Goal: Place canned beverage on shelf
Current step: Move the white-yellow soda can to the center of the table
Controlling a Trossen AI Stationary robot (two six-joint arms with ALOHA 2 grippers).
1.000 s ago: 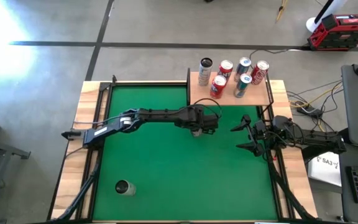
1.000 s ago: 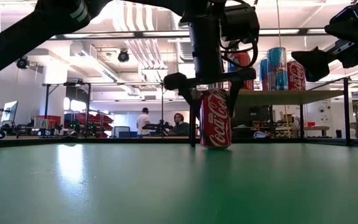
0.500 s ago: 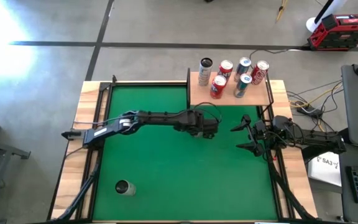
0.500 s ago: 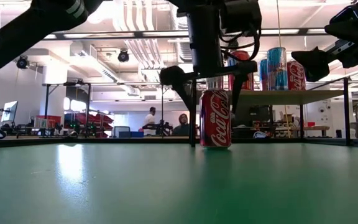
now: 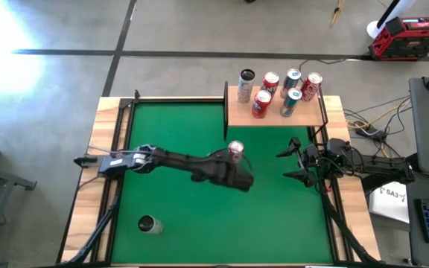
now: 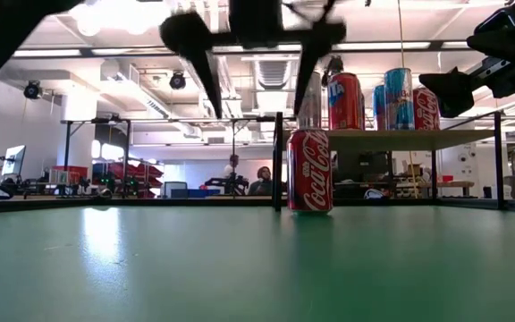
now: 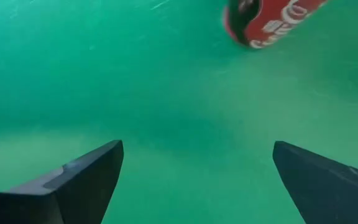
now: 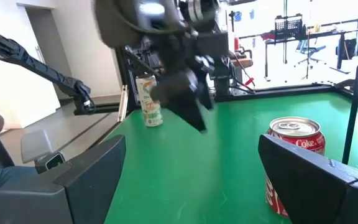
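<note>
Coke can [image 5: 235, 150] stands upright on your green mat [image 5: 170, 223], just in front of the shelf [image 5: 274, 115] (which already carries six cans) and touched by neither arm. Your left gripper [image 6: 256, 67] hangs above and beside it, fingers spread wide and holding nothing. Your right gripper [image 5: 293, 161] waits near the mat's right edge, fingers apart. A pale can [image 5: 148, 224] stands at the near left.

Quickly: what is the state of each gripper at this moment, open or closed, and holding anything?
Left gripper: open, holding nothing; the red cola can stands free on the green mat.
Right gripper: open, empty, waiting at the mat's right edge.
</note>
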